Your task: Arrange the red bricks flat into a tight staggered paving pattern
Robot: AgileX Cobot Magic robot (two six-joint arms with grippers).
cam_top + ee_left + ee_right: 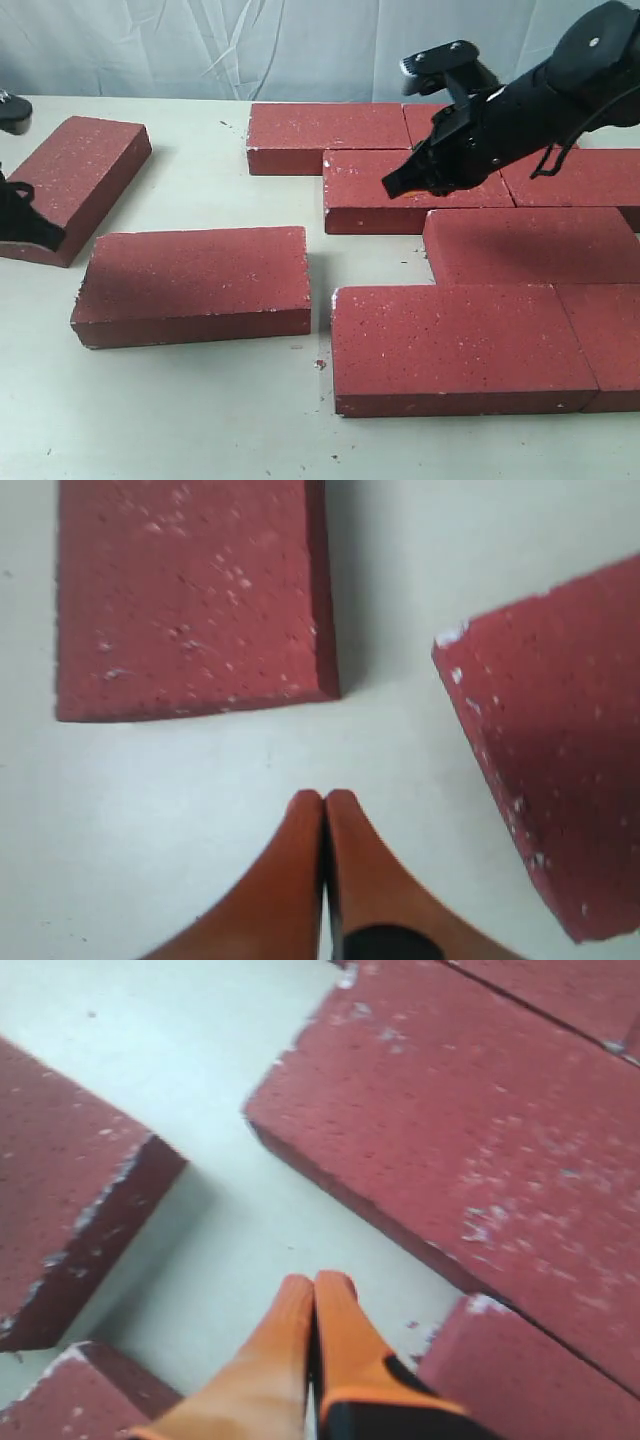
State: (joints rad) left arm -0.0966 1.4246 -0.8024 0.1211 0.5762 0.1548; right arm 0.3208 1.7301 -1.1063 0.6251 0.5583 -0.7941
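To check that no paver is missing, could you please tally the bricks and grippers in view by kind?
Red bricks: 9
Grippers: 2 (left gripper, right gripper)
Total: 11

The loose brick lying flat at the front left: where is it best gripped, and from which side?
Probably from above, jaws across the narrower width of the loose brick near its middle. It lies flat, so only its side faces offer grip, and bare table borders both long sides. The shut left gripper is nearest.
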